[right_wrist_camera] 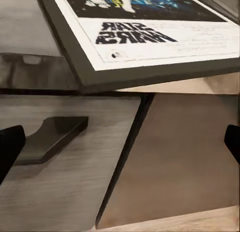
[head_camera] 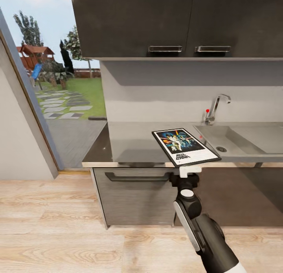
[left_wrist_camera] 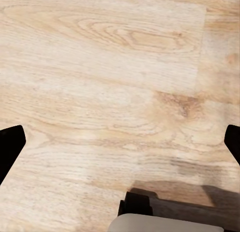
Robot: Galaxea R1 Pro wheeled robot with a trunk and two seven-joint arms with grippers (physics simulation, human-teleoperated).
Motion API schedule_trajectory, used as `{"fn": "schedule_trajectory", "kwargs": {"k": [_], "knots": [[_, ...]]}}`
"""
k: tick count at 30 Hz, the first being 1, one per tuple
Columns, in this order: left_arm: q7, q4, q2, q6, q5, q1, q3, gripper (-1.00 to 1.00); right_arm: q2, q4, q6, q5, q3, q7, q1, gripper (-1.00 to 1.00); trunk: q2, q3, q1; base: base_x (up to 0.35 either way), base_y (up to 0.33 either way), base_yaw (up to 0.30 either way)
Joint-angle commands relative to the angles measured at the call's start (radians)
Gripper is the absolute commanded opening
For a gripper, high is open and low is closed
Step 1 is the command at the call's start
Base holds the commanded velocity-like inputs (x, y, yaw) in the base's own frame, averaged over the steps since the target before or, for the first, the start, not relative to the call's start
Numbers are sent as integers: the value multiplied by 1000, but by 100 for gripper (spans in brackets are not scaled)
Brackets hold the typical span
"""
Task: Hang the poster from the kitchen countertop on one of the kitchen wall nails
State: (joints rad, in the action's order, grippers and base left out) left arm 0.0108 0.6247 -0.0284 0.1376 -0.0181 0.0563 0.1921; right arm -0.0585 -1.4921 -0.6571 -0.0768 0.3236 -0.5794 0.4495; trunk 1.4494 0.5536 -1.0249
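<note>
Poster (head_camera: 185, 146) lies flat on the grey bench (head_camera: 133, 141), its near edge overhanging the front lip, left of the sink (head_camera: 236, 138). The right hand (head_camera: 190, 171) sits just below that edge with fingers spread, not yet pinching. This looks like the approach; next it must rise and close on the frame. The drawer handle (head_camera: 137, 177) sits nearby.

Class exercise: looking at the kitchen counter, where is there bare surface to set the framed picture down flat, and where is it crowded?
The kitchen countertop lies bare from its window-side end up to the poster. On the poster's other side it is crowded: the sink basin and tap sit close. The right pincer is at the poster's overhanging front edge.
</note>
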Motion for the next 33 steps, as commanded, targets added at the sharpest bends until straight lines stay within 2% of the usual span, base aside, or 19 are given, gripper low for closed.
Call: {"fn": "schedule_trajectory", "kwargs": {"k": [1,2,3,6,7,9,13,17,20,25,26,33], "knots": [[1,1,0,2,-2,0,1,100,0,2,-4,-8,22,-33,1,100,0,1,0,0,0,0],[2,1,0,2,-2,0,1,100,-1,7,-8,-7,87,-117,0,100,0,1,0,0,0,0],[3,1,0,2,-2,0,1,100,-3,15,-12,-7,133,-180,-1,100,0,1,0,0,0,0],[4,1,-1,2,-2,0,1,100,-8,34,-17,-7,194,-274,-1,100,0,1,0,0,0,0],[4,1,-1,2,-2,0,1,100,-13,48,-23,-7,226,-335,-1,100,0,1,0,0,0,0],[4,1,-1,2,-2,0,1,100,-22,58,-43,-7,248,-389,0,100,0,1,0,0,0,0],[4,1,-1,2,-2,0,1,100,-48,69,-126,-7,273,-471,2,100,0,1,0,0,0,0],[4,1,-1,2,-2,0,1,100,-66,75,-213,-7,284,-538,10,100,0,1,0,0,0,0],[5,1,-1,2,-2,0,1,100,-89,98,-280,-7,290,-596,16,100,0,1,0,0,0,0],[5,1,-1,2,-2,0,1,100,-111,172,-316,-8,294,-666,39,100,0,1,0,0,0,0],[5,1,-1,2,-2,0,1,100,-116,211,-322,-8,298,-693,49,100,0,1,0,45,0,0],[5,0,-1,2,-2,0,0,100,-116,306,-332,-9,314,-738,73,100,0,1,0,189,0,0]]}}
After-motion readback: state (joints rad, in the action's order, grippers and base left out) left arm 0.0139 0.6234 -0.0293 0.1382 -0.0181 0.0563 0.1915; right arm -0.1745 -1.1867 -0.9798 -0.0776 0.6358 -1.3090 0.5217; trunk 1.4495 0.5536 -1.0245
